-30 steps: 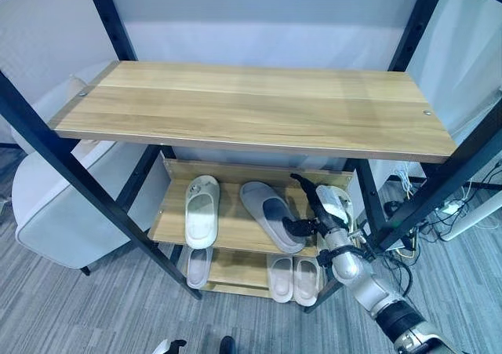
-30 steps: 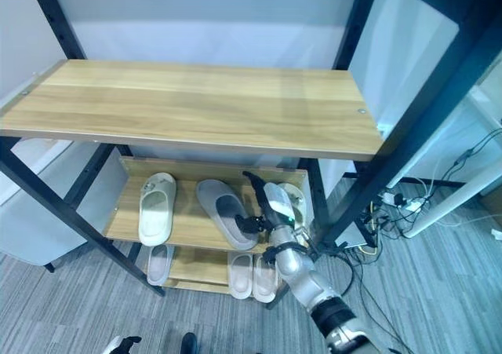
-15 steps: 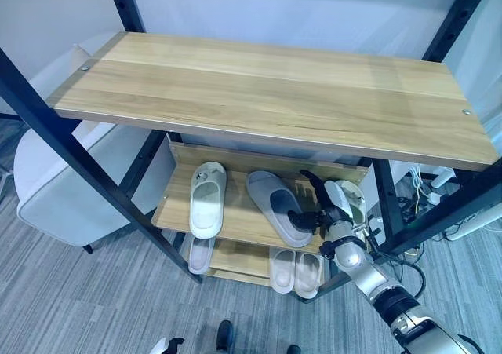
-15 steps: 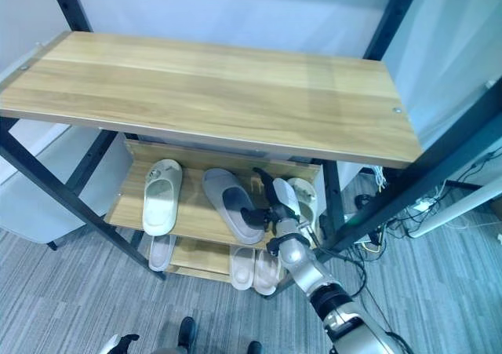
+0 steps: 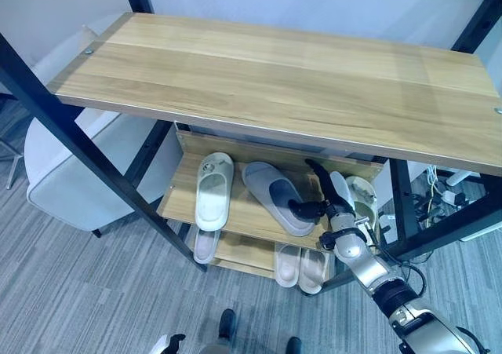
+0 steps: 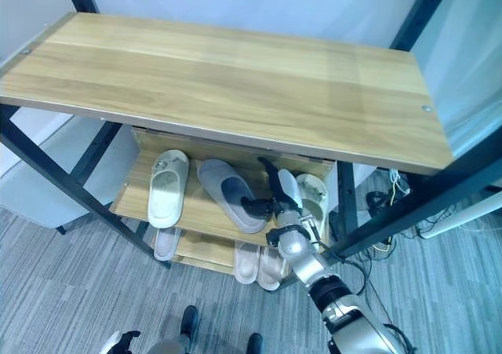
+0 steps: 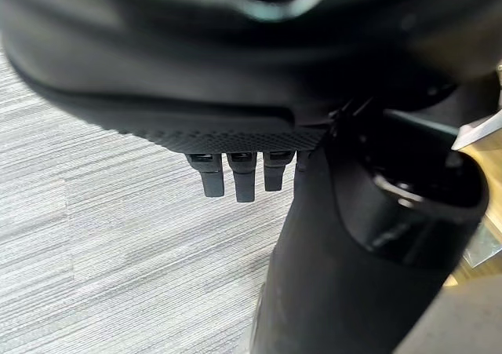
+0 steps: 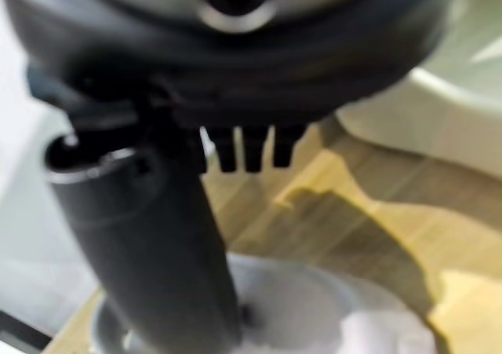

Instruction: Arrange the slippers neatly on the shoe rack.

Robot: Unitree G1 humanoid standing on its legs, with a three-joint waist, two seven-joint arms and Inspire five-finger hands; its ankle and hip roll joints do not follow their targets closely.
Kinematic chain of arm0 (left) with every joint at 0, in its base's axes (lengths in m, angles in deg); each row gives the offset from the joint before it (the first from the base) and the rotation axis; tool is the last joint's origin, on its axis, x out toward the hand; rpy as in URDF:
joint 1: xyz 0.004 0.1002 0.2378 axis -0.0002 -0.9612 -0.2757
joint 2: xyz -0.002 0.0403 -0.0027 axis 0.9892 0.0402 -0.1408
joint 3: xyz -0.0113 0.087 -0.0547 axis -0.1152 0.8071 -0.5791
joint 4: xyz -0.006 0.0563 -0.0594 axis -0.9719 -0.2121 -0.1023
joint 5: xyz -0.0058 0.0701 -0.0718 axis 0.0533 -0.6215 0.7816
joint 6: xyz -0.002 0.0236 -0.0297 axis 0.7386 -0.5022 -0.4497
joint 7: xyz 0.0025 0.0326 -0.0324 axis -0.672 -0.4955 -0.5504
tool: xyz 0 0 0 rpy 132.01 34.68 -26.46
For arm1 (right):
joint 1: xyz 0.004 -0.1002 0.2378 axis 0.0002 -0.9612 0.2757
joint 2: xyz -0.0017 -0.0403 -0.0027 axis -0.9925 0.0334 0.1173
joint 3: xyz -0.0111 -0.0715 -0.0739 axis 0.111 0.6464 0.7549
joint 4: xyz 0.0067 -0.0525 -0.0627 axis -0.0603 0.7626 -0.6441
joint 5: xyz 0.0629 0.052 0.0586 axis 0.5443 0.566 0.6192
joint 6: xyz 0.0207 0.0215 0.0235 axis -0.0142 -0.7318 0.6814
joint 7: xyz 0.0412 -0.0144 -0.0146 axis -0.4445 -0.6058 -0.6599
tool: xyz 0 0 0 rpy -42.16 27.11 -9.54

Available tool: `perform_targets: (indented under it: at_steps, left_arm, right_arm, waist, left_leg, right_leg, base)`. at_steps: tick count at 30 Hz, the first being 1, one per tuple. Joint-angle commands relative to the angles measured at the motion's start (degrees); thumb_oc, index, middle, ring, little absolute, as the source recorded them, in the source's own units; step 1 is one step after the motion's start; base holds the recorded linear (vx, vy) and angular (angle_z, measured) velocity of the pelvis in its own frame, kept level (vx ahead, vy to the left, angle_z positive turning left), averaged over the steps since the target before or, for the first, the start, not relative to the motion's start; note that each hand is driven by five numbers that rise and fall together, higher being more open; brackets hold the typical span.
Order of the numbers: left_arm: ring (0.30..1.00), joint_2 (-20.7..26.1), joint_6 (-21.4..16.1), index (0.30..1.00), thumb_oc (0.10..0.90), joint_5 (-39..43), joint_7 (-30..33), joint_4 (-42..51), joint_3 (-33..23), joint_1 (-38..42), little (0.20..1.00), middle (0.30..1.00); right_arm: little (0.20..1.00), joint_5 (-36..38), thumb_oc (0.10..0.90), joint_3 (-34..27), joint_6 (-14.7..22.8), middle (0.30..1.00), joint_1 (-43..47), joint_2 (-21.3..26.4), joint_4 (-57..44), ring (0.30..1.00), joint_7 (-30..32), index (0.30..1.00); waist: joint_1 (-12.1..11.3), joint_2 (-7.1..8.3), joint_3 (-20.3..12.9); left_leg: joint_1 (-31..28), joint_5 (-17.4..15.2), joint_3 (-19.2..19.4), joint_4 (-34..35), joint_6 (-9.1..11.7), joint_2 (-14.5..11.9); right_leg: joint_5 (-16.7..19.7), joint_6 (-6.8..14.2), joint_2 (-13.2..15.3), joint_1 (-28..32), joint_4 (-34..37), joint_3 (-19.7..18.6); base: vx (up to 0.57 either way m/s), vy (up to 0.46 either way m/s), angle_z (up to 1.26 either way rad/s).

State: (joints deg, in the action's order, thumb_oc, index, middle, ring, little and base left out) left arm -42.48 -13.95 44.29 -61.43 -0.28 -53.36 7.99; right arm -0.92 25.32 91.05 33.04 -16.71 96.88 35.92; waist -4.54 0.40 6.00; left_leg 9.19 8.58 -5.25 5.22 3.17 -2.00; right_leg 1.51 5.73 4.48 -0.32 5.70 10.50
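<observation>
On the middle shelf [image 5: 235,220] of the shoe rack, going from the left, a cream slipper [image 5: 212,187] lies straight with its toe toward the back, and just beside it a grey slipper [image 5: 278,196] lies askew, its heel end swung out toward the front right corner. The right hand [image 5: 329,198] is at that heel end: its thumb reaches across to the grey slipper's rim while the fingers stand up fairly straight above it, so the hand looks open and in contact with the slipper, not clenched round it; the right wrist view shows the thumb running down to the pale slipper with the short finger row apart from it. Just right of the hand, a second cream slipper [image 5: 361,199] sits near the shelf's right edge. On the lower shelf [image 5: 235,253], a single pale slipper [image 5: 202,245] lies at the left and a pale pair [image 5: 300,266] at the right. The left hand [image 7: 239,169] hangs over the grey carpet with relaxed fingers, holding nothing. The step in hand seems to be straightening the grey slipper. The next move probably calls for nudging its heel leftward until it lies parallel to the cream slipper, without pushing it off the front edge or into its neighbour.
</observation>
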Motion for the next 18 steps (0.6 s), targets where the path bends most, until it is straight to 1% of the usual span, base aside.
perform_targets:
  at_steps: [1,2,3,6,9,10,12,15,18]
  left_arm:
    - [0.9,-1.43,-1.04,0.9,0.8,1.9,0.95,-3.89,1.49,5.74,0.9,0.9]
    - [0.9,-1.45,-1.04,0.9,0.8,1.91,0.93,-3.94,1.47,5.81,0.9,0.9]
    - [0.9,-1.42,-1.18,0.9,0.8,2.09,1.92,-3.68,1.24,6.68,0.9,0.9]
    - [0.9,-2.15,-1.93,0.9,0.8,3.42,1.31,-3.18,2.29,4.94,0.9,0.9]
    - [0.9,-2.49,-2.04,0.9,0.8,3.71,0.65,-3.12,2.93,4.27,0.9,0.9]
    - [0.9,-2.49,-2.14,0.9,0.8,3.57,0.05,-3.09,3.44,3.84,0.9,0.9]
    - [0.9,-2.32,-2.31,0.9,0.8,3.76,-0.15,-3.09,3.7,3.66,0.9,0.9]
    - [0.9,-2.12,-2.43,0.9,0.8,4.02,-0.29,-3.16,3.93,3.65,0.9,0.9]
    - [0.9,-1.62,-2.67,0.9,0.8,3.85,-0.54,-3.19,4.5,3.24,0.9,0.9]
  right_arm:
    - [0.9,0.3,0.8,-2.71,5.11,0.9,8.8,-0.94,-7.06,0.9,1.12,0.9]
    - [0.9,0.3,0.8,-2.74,5.01,0.9,8.77,-0.9,-7.21,0.9,1.08,0.9]
    - [0.9,0.79,0.8,-2.39,4.43,0.9,8.52,-1.1,-7.1,0.9,0.84,0.9]
    - [0.9,0.2,0.8,-2.0,4.31,0.9,9.62,-1.99,-5.35,0.9,1.6,0.9]
    - [0.9,0.87,0.8,-0.91,4.23,0.9,10.61,-2.55,-4.76,0.9,0.73,0.9]
    - [0.9,1.18,0.8,0.62,3.92,0.9,11.85,-2.75,-2.1,0.9,-0.51,0.9]
    - [0.9,2.42,0.8,1.78,3.84,0.9,13.33,-3.36,1.15,0.9,-1.49,0.9]
    - [0.9,3.39,0.8,2.88,3.88,0.9,15.05,-3.67,3.71,0.9,-2.22,0.9]
    - [0.9,3.9,0.8,4.87,3.81,0.9,18.2,-4.06,8.35,0.9,-3.38,0.9]
  waist:
    - [-2.7,2.51,0.05]
    - [-2.67,2.5,0.1]
    - [-2.18,2.47,-0.02]
    - [-2.29,2.47,-0.23]
    - [-2.44,2.63,-0.13]
    - [-2.61,2.78,-0.38]
    - [-2.86,2.8,-0.52]
    - [-3.13,2.72,-0.59]
    - [-4.0,2.65,-0.79]
  left_leg:
    - [-6.77,-9.9,1.47,-0.22,-1.27,3.23]
    - [-6.79,-9.9,1.45,-0.22,-1.27,3.23]
    - [-6.98,-10.1,1.65,-0.22,-1.32,3.19]
    - [-7.2,-10.23,1.6,-0.22,-1.38,3.21]
    - [-7.4,-10.27,1.45,-0.22,-1.38,3.23]
    - [-7.67,-10.4,1.44,-0.22,-1.38,3.27]
    - [-7.81,-10.38,1.46,-0.22,-1.35,3.26]
    - [-7.73,-10.26,1.49,-0.22,-1.29,3.27]
    - [-7.32,-9.96,1.39,-0.22,-1.18,3.31]
  right_leg:
    - [-2.76,3.09,3.04,0.99,-0.7,-1.19]
    - [-2.77,3.09,3.04,1.02,-0.7,-1.17]
    - [-2.76,3.09,3.08,1.1,-0.7,-1.35]
    - [-2.83,2.99,3.1,1.34,-0.7,-1.36]
    - [-2.87,2.96,3.05,1.51,-0.7,-1.44]
    - [-3.06,2.87,3.03,1.91,-0.7,-1.52]
    - [-3.1,2.84,3.03,2.01,-0.7,-1.58]
    - [-3.09,2.87,3.02,1.95,-0.7,-1.55]
    - [-3.06,2.89,3.07,1.64,-0.7,-1.32]
  base:
    - [0.02,0.009,0.11]
    - [0.02,0.016,0.11]
    - [0.01,0.018,0.04]
    - [0.0,0.002,-0.02]
    - [0.0,-0.005,0.02]
    - [0.0,0.0,0.0]
    - [0.0,0.0,0.0]
    - [0.0,0.0,0.0]
    - [0.0,0.0,0.0]
